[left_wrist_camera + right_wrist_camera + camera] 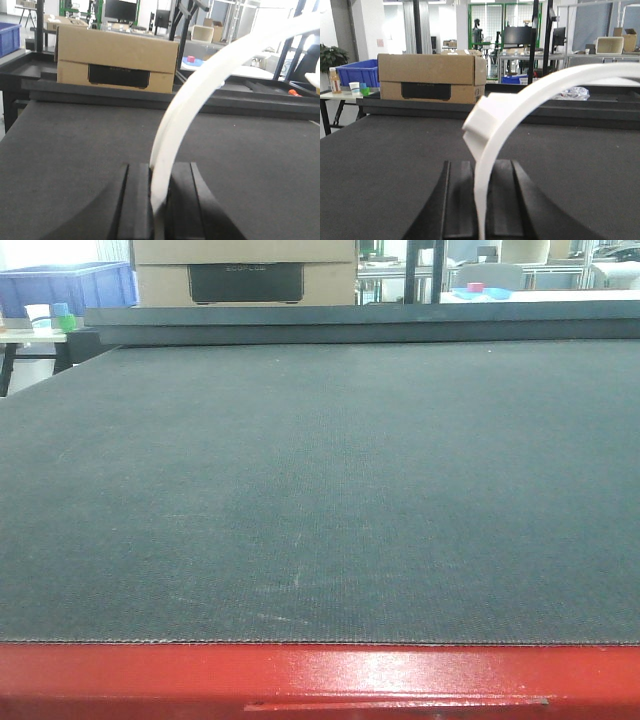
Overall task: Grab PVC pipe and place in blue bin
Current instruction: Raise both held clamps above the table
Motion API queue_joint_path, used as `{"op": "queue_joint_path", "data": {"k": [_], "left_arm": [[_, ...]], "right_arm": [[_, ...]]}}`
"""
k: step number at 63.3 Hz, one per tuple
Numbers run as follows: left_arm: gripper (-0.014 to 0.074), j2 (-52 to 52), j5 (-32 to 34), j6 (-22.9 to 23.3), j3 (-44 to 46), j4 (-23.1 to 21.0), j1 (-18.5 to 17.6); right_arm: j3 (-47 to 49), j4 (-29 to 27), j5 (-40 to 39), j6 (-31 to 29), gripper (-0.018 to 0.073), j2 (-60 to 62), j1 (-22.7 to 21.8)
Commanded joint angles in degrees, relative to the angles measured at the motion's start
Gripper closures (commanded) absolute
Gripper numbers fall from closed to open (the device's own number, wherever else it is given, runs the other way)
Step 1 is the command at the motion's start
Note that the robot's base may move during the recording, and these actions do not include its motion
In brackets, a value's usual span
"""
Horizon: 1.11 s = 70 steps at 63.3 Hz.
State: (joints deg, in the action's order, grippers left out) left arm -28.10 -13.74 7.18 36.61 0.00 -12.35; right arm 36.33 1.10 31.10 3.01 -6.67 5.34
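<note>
A white curved PVC pipe (pixel 200 85) rises from between the black fingers of my left gripper (pixel 160 172), which is shut on it, and arcs up to the right. In the right wrist view my right gripper (pixel 481 167) is shut on a similar white curved pipe (pixel 520 100) with a small ridge on its outer side. Whether both hold the same piece I cannot tell. The blue bin (pixel 65 288) stands beyond the table's far left corner, and shows as well in the right wrist view as blue bin (pixel 357 72). Neither gripper nor pipe appears in the front view.
A dark mat (pixel 320 490) covers the table, with a red front edge (pixel 320 680). A cardboard box (pixel 245 275) stands behind the far edge. A bottle and cups (pixel 347 86) sit on a side table by the bin. Shelving and monitors fill the background.
</note>
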Motion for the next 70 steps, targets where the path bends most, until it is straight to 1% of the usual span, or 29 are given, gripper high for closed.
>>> {"op": "queue_joint_path", "data": {"k": [1, 8, 19, 29, 47, 70], "left_arm": [[0.0707, 0.3, -0.8, 0.0, -0.1, 0.0, 0.1], [0.0707, 0.3, -2.7, 0.0, -0.1, 0.0, 0.1], [0.0707, 0.3, -2.7, 0.0, -0.1, 0.0, 0.1], [0.0707, 0.3, -2.7, 0.0, -0.1, 0.0, 0.1], [0.0707, 0.3, -2.7, 0.0, -0.1, 0.0, 0.1], [0.0707, 0.3, -2.7, 0.0, -0.1, 0.0, 0.1]], "right_arm": [[2.1, 0.4, 1.8, -0.2, 0.0727, -2.2, 0.0], [4.5, 0.4, 4.0, -0.2, 0.0727, -5.8, 0.0], [5.8, 0.4, 3.0, -0.2, 0.0727, -8.9, 0.0], [5.8, 0.4, 5.0, -0.2, 0.0727, -10.7, 0.0], [5.8, 0.4, 1.3, -0.2, 0.0727, -10.6, 0.0], [5.8, 0.4, 1.0, -0.2, 0.0727, -10.6, 0.0]]}}
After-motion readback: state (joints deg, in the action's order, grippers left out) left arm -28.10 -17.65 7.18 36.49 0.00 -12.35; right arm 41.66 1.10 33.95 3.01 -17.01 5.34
